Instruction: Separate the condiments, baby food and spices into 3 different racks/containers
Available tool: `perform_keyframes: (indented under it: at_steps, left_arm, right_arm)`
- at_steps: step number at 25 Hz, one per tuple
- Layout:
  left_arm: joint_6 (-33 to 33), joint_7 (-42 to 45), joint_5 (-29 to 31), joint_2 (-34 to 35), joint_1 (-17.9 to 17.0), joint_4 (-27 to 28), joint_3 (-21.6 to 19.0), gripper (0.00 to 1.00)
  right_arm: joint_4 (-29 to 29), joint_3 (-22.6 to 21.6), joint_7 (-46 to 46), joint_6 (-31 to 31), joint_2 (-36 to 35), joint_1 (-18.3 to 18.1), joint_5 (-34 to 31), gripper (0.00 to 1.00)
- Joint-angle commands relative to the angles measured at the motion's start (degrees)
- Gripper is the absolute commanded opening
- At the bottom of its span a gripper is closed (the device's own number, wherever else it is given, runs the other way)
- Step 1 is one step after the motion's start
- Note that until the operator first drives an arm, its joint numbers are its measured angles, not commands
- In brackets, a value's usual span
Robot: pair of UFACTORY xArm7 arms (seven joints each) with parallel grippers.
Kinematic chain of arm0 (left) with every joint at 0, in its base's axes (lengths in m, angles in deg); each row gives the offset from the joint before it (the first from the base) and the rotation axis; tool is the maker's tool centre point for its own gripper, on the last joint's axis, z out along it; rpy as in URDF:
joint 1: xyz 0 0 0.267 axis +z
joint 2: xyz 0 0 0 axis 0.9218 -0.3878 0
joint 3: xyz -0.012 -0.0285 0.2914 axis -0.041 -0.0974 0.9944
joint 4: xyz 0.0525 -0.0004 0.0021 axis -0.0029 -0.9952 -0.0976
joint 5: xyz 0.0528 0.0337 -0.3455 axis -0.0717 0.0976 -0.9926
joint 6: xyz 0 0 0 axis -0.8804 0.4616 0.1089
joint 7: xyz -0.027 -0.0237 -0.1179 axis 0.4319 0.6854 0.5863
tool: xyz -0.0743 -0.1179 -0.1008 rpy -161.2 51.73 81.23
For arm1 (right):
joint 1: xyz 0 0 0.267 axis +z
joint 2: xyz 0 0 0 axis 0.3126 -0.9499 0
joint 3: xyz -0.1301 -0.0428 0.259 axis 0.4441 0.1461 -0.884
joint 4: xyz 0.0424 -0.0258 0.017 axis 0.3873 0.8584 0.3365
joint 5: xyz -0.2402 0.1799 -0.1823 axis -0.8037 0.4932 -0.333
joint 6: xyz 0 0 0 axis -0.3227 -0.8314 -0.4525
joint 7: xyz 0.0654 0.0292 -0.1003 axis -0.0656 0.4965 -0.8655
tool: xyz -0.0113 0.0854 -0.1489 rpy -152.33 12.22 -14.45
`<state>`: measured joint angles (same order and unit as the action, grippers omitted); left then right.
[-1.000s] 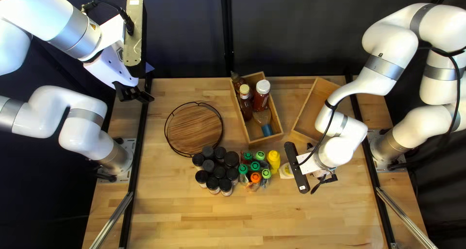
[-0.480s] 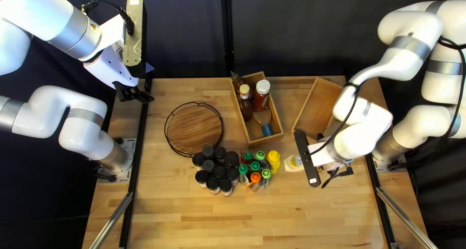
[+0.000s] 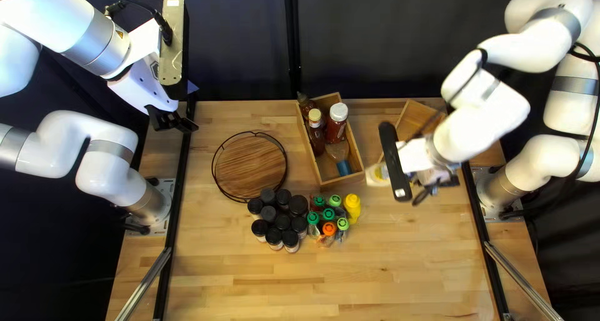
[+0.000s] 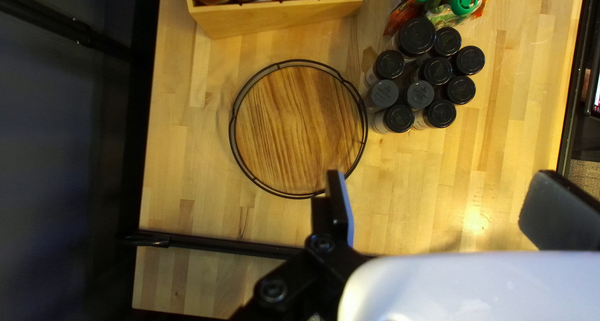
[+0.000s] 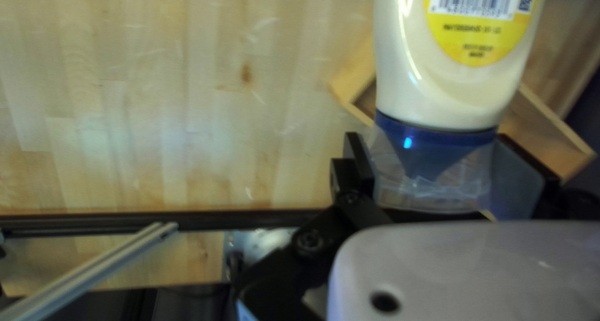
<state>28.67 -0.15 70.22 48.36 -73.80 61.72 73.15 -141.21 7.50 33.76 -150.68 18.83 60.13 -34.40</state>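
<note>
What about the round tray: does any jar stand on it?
No, the jars all stand outside the rim of the tray.

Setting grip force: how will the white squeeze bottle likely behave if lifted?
The squeeze bottle is probably heavy for its size: its visible body looks full. The right tool grips only the smooth, clear cap, so it may pivot or slip.

Pale, yellow-labelled bottle (image 5: 447, 93) in right claw (image 3: 439, 180)

The left gripper (image 3: 176, 122) gapes wide; the right gripper (image 3: 432, 188) clamps.
</note>
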Motion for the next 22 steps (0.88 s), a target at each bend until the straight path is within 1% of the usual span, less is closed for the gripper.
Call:
perform_keyframes:
  at_steps: [1, 4, 5, 6, 7, 8, 9, 10, 11, 14, 15, 16, 18, 22]
  left_arm:
    - [0.0, 0.0, 0.0, 0.0, 0.0, 0.0, 0.0, 1.0]
    - [0.0, 0.0, 0.0, 0.0, 0.0, 0.0, 0.0, 1.0]
    - [0.0, 0.0, 0.0, 0.0, 0.0, 0.0, 0.0, 1.0]
    - [0.0, 0.0, 0.0, 0.0, 0.0, 0.0, 0.0, 1.0]
    - [0.0, 0.0, 0.0, 0.0, 0.0, 0.0, 0.0, 1.0]
    - [0.0, 0.0, 0.0, 0.0, 0.0, 0.0, 0.0, 1.0]
    - [0.0, 0.0, 0.0, 0.0, 0.0, 0.0, 0.0, 1.0]
    - [0.0, 0.0, 0.0, 0.0, 0.0, 0.0, 0.0, 1.0]
    - [0.0, 0.0, 0.0, 0.0, 0.0, 0.0, 0.0, 1.0]
    - [0.0, 0.0, 0.0, 0.0, 0.0, 0.0, 0.0, 1.0]
    - [0.0, 0.0, 0.0, 0.0, 0.0, 0.0, 0.0, 1.0]
    - [0.0, 0.0, 0.0, 0.0, 0.0, 0.0, 0.0, 1.0]
    - [0.0, 0.0, 0.0, 0.0, 0.0, 0.0, 0.0, 1.0]
    - [0.0, 0.0, 0.0, 0.0, 0.0, 0.0, 0.0, 1.0]
  right_arm:
    - [-8.4, 9.0, -5.2, -4.5, -6.1, 4.4, 1.7, 0.0]
    - [-14.9, 17.3, -9.6, -7.5, -10.0, 11.1, 3.5, 0.0]
    - [-16.2, 19.2, -10.6, -8.2, -10.4, 12.7, 3.7, 0.0]
    - [-18.4, 22.6, -12.5, -9.5, -11.0, 16.0, 4.1, 0.0]
    - [-19.8, 24.8, -13.8, -10.5, -11.0, 18.2, 4.2, 0.0]
    - [-21.0, 26.6, -14.7, -11.2, -11.0, 20.0, 4.3, 0.0]
    - [-23.2, 29.5, -16.7, -12.8, -10.6, 23.4, 4.4, 0.0]
    - [-24.4, 31.0, -17.8, -13.7, -10.2, 25.2, 4.3, 0.0]
    - [-26.4, 33.5, -20.1, -15.4, -9.3, 28.5, 4.1, 0.0]
    - [-31.1, 38.7, -26.3, -19.7, -6.2, 36.1, 3.3, 0.0]
    - [-31.8, 39.4, -27.7, -20.6, -5.5, 37.2, 3.1, 0.0]
    - [-33.2, 41.1, -30.6, -22.1, -4.0, 39.7, 2.3, 0.0]
    - [-34.6, 43.0, -34.1, -23.9, -2.3, 42.2, 1.0, 0.0]
    - [-36.4, 46.0, -37.2, -25.8, -0.3, 45.6, -1.4, 0.0]
